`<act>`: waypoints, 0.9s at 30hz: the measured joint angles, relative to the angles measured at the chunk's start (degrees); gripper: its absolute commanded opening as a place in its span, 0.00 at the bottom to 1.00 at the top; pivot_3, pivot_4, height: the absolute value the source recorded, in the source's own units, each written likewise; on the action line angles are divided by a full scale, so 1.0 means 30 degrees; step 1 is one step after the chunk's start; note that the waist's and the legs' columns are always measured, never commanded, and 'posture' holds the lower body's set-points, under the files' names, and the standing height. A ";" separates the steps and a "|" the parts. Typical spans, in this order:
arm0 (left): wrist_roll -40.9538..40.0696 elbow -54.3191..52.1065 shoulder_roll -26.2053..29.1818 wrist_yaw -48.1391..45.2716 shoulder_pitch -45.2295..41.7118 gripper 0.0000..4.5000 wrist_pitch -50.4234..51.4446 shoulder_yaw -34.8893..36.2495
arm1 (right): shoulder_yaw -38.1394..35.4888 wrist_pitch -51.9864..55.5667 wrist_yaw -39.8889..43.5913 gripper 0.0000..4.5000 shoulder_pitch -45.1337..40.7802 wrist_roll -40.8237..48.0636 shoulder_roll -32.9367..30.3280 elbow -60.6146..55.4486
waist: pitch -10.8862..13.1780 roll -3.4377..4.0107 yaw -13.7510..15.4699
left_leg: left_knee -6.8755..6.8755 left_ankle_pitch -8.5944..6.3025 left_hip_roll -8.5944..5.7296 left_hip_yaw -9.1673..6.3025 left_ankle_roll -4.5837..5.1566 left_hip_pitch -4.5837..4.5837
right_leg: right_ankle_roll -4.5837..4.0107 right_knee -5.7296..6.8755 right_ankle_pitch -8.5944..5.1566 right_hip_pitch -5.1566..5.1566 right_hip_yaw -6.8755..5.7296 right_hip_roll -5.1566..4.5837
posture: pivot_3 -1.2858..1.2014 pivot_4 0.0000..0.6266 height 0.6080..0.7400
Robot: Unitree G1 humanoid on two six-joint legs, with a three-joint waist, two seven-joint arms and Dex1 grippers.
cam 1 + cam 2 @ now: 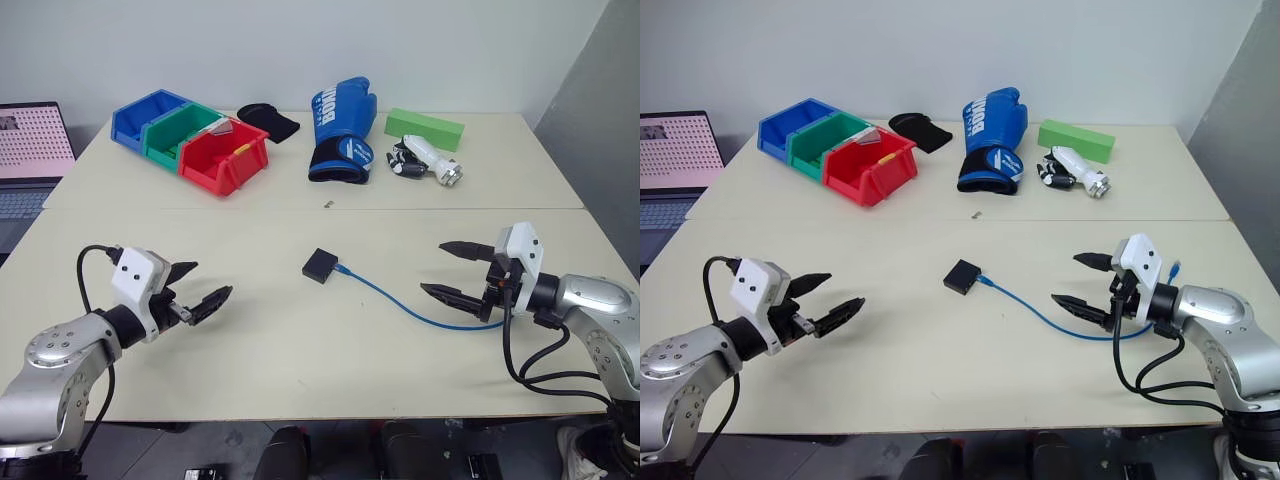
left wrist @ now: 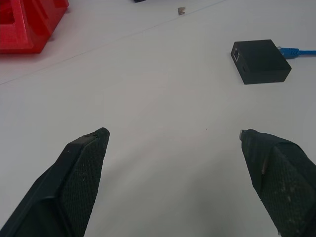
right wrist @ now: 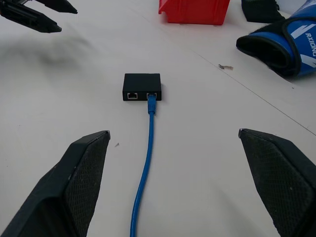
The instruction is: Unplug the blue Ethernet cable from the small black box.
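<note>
Both grippers' fingers spread, empty, blue Ethernet cable (image 3: 148, 148) plugged into small black box (image 3: 142, 86), running toward right gripper (image 1: 458, 270)

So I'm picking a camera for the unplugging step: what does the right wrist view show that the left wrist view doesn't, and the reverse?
Right wrist view alone: the box's face with two ports, the blue Ethernet cable plugged into one and running back between the open right gripper, plus the blue boxing glove and the left gripper.

Left wrist view alone: the box side-on, one port visible on another face, seen past its own open fingers.

Both: the small black box, cable still plugged in, the red bin, the table.
</note>
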 measured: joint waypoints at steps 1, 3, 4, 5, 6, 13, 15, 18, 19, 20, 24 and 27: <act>-0.0024 -0.0012 -0.0002 -0.0032 0.0010 1.00 0.0004 0.0000 | 0.0001 0.0000 0.0003 0.98 0.0000 -0.0003 0.0000 0.0000 | 0.0000 0.0000 0.0000 | 0.0000 0.0000 0.0000 0.0000 0.0000 0.0000 | 0.0000 0.0000 0.0000 0.0000 0.0000 0.0000 | 0.52 0.24 1.00; -0.0091 -0.0319 -0.0025 -0.0219 0.0276 1.00 -0.0049 -0.0011 | 0.0019 0.0000 0.0012 0.98 0.0001 -0.0019 0.0000 -0.0002 | 0.0000 0.0000 0.0000 | 0.0000 0.0000 0.0000 0.0003 0.0000 0.0000 | 0.0000 -0.0004 0.0000 0.0000 0.0001 0.0000 | 0.52 0.24 1.00; -0.0092 -0.0385 -0.0028 -0.0228 0.0344 1.00 -0.0060 -0.0023 | 0.0024 0.0000 0.0015 0.98 0.0002 -0.0023 0.0000 -0.0002 | 0.0000 0.0001 0.0000 | 0.0000 0.0000 0.0000 0.0002 0.0000 0.0000 | 0.0000 -0.0004 0.0000 -0.0001 0.0004 -0.0001 | 0.52 0.24 1.00; -0.0067 -0.0457 -0.0038 -0.0219 0.0392 1.00 -0.0075 -0.0032 | 0.0028 0.0001 0.0024 0.98 0.0001 -0.0030 0.0000 -0.0004 | 0.0000 0.0000 0.0001 | 0.0000 0.0000 0.0002 -0.0003 0.0000 -0.0001 | 0.0000 -0.0004 0.0000 0.0000 0.0004 -0.0002 | 0.52 0.24 1.00; -0.0046 -0.0550 -0.0037 -0.0237 0.0433 1.00 -0.0079 -0.0032 | 0.0037 0.0001 0.0049 0.98 0.0001 -0.0037 0.0000 -0.0009 | 0.0000 0.0000 0.0000 | 0.0000 0.0000 0.0003 -0.0002 0.0000 -0.0002 | 0.0000 -0.0004 0.0000 0.0001 0.0004 -0.0002 | 0.52 0.24 1.00; -0.0064 -0.0775 -0.0037 -0.0285 0.0570 1.00 -0.0065 -0.0032 | 0.0638 0.0017 0.0180 0.98 -0.0060 -0.0197 0.0024 -0.0010 | 0.0001 0.0001 -0.0001 | 0.0000 0.0000 0.0002 -0.0002 0.0000 -0.0001 | 0.0000 -0.0003 0.0000 0.0001 0.0001 -0.0002 | 0.52 0.24 1.00; -0.0106 -0.1059 -0.0033 -0.0327 0.0690 1.00 0.0000 -0.0044 | 0.1040 -0.0005 0.0088 0.98 -0.0260 -0.0426 0.0273 0.0048 | 0.0001 0.0001 -0.0002 | 0.0000 0.0000 0.0004 -0.0001 0.0000 0.0000 | 0.0000 -0.0004 0.0000 0.0000 0.0002 -0.0002 | 0.52 0.24 1.00; -0.0298 -0.1504 -0.0028 -0.0493 0.0713 1.00 0.0208 -0.0123 | 0.1853 -0.0183 -0.0406 0.98 -0.0841 -0.1226 0.0940 0.0540 | 0.0000 0.0001 -0.0006 | 0.0000 0.0000 0.0006 0.0000 -0.0001 0.0002 | 0.0000 -0.0003 0.0000 0.0000 0.0002 -0.0001 | 0.52 0.24 1.00; -0.0411 -0.1636 0.0008 -0.0566 0.0678 1.00 0.0458 -0.0211 | 0.2216 -0.0395 -0.0748 0.98 -0.1222 -0.1651 0.1445 0.0930 | 0.0000 0.0001 -0.0017 | 0.0000 0.0000 0.0009 0.0001 -0.0001 0.0006 | 0.0000 -0.0001 0.0000 0.0001 0.0002 -0.0001 | 0.52 0.24 1.00; -0.0439 -0.1776 0.0094 -0.0695 0.0678 1.00 0.0649 -0.0397 | 0.2610 -0.0618 -0.1176 0.98 -0.1681 -0.2054 0.2240 0.1505 | 0.0000 0.0001 -0.0042 | 0.0000 0.0001 0.0004 0.0005 -0.0001 0.0007 | 0.0000 0.0006 0.0000 -0.0004 -0.0001 0.0002 | 0.52 0.24 1.00; -0.0563 -0.2155 0.0411 -0.1376 0.0247 1.00 0.0913 -0.1248 | 0.4334 -0.1677 -0.2053 0.98 -0.2747 -0.3508 0.4532 0.3729 | 0.0007 0.0011 -0.0056 | -0.0010 0.0002 0.0001 0.0011 -0.0003 0.0009 | -0.0005 0.0017 0.0000 -0.0017 -0.0007 0.0006 | 0.52 0.24 1.00; -0.0742 -0.1943 0.0742 -0.1972 -0.0340 1.00 0.0966 -0.1518 | 0.5702 -0.2485 -0.2679 0.98 -0.3853 -0.4979 0.5940 0.5989 | 0.0010 0.0013 -0.0061 | -0.0010 0.0003 -0.0012 0.0016 -0.0005 -0.0001 | -0.0004 0.0019 0.0001 -0.0033 -0.0006 0.0007 | 0.52 0.24 1.00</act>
